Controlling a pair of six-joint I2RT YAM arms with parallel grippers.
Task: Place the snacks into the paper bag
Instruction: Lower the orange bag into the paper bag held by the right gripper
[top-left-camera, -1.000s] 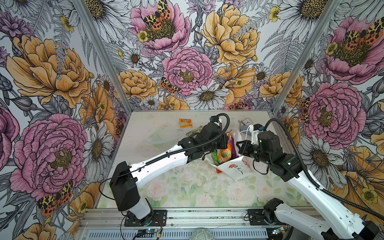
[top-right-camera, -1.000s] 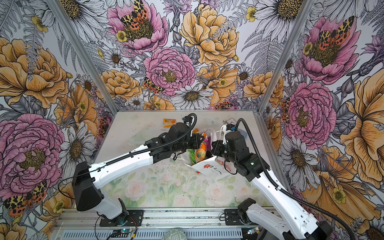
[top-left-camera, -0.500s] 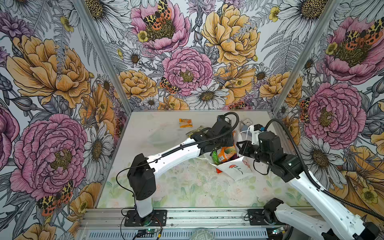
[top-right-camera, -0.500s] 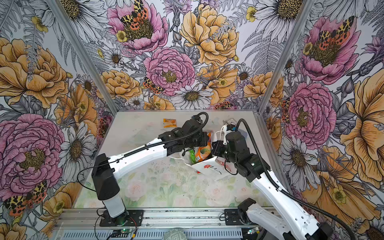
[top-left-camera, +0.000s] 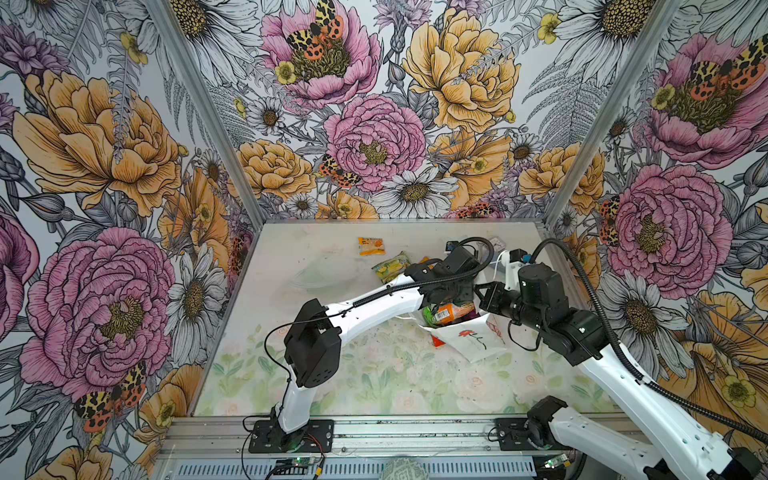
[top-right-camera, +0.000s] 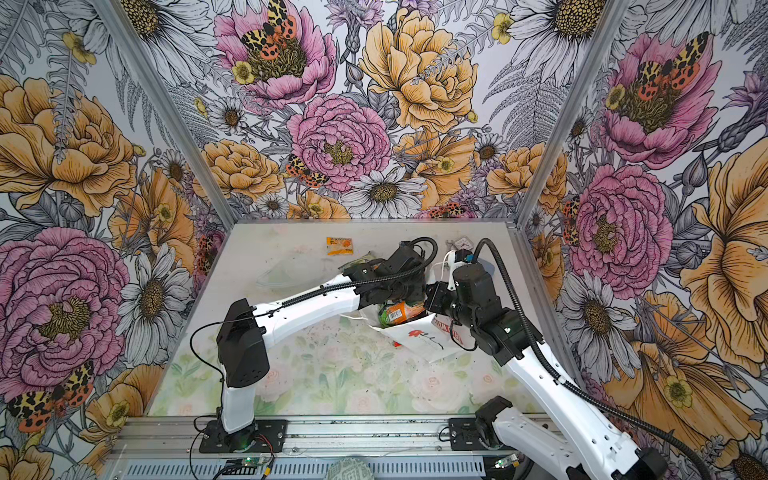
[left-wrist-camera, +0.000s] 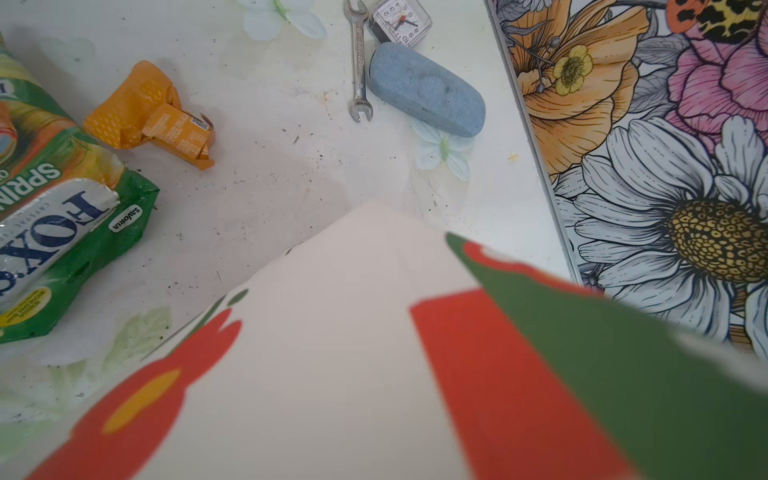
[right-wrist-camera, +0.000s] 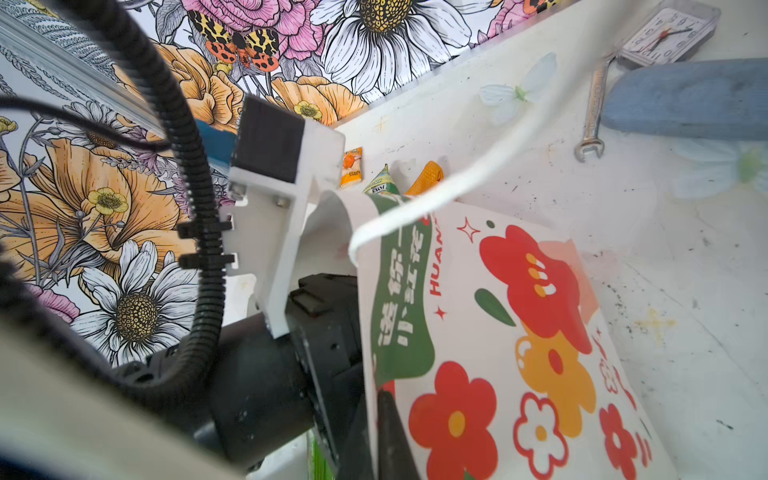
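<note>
The paper bag (top-left-camera: 473, 338) leans on the table right of centre, its mouth towards the back; several snacks (top-left-camera: 449, 312) lie in it, also seen in a top view (top-right-camera: 399, 311). My right gripper (right-wrist-camera: 374, 415) is shut on the bag's flower-printed side wall (right-wrist-camera: 498, 332) near the rim. My left gripper (top-left-camera: 461, 296) sits at the bag's mouth beside that wall. The printed wall (left-wrist-camera: 332, 353) hides its jaws in the left wrist view, so I cannot see whether they pinch it. Loose snacks lie behind the bag: an orange packet (top-left-camera: 371, 245), a green FOX'S packet (left-wrist-camera: 62, 232) and a crumpled orange one (left-wrist-camera: 153, 120).
A wrench (left-wrist-camera: 358, 62), a small clock (left-wrist-camera: 399, 20) and a grey-blue case (left-wrist-camera: 428, 91) lie near the back right corner, close to the right wall (left-wrist-camera: 623, 166). A white cord handle (right-wrist-camera: 457, 178) loops over the bag.
The left arm has swung its elbow to the right and its gripper has moved down at the bag's mouth. Packets that stuck up from the bag now lie lower.
</note>
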